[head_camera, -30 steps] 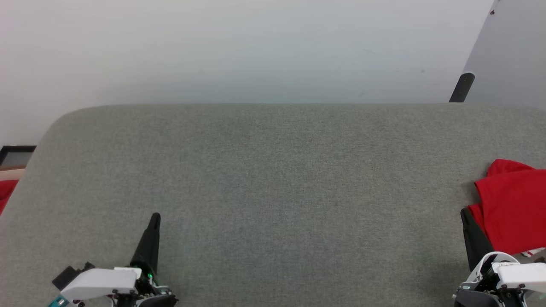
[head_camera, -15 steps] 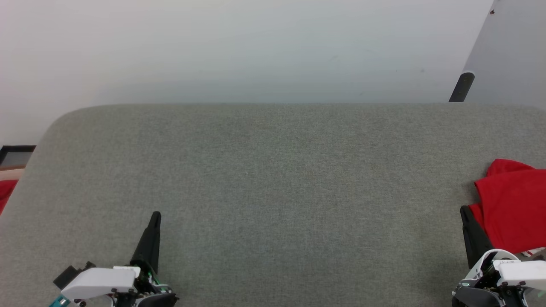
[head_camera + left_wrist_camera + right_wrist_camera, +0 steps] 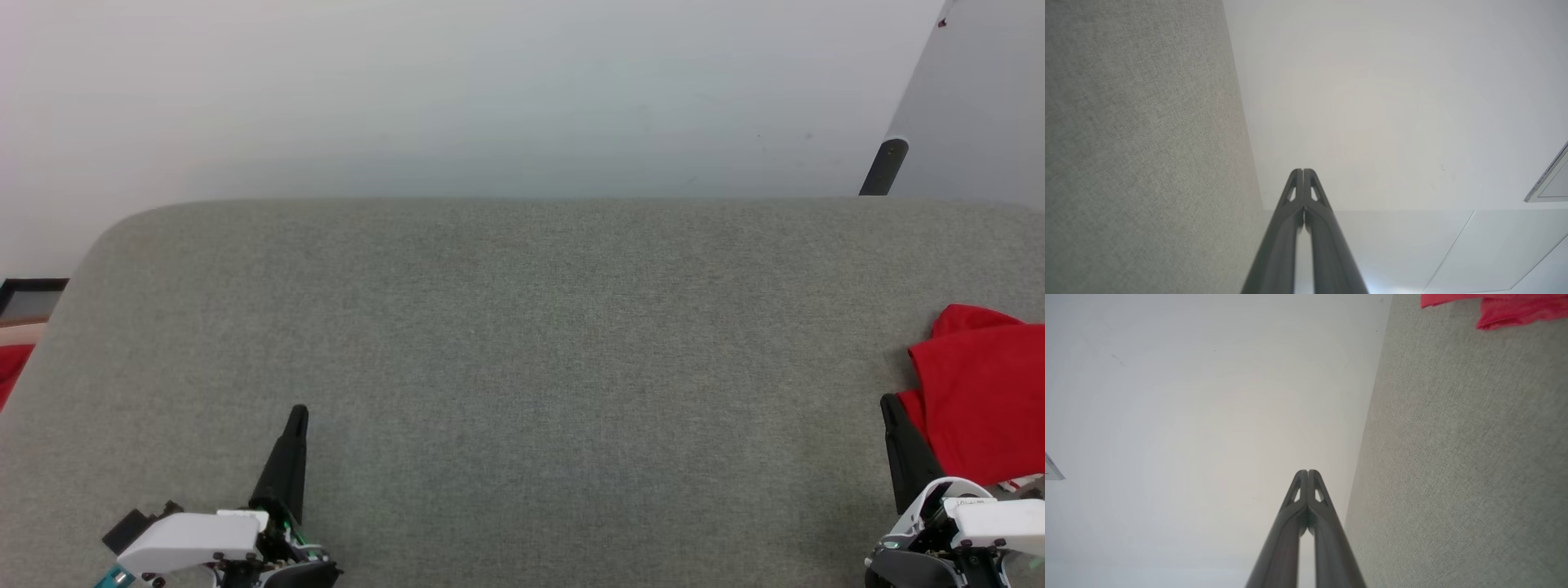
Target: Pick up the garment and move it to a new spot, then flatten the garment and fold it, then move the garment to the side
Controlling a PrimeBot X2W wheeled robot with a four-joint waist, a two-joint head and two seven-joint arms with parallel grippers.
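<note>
Garment (image 3: 980, 392) lies bunched and red at the far right of your head view, on the grey fabric surface (image 3: 522, 327), with a sliver of striped trim at its near edge. Your right gripper (image 3: 886, 402) sits just beside the cloth's left edge, jaws pressed together and gripping nothing. From this angle you can't really tell whether it touches the fabric. Your left gripper (image 3: 298, 412) is well apart at the lower left, jaws likewise together and empty.
</note>
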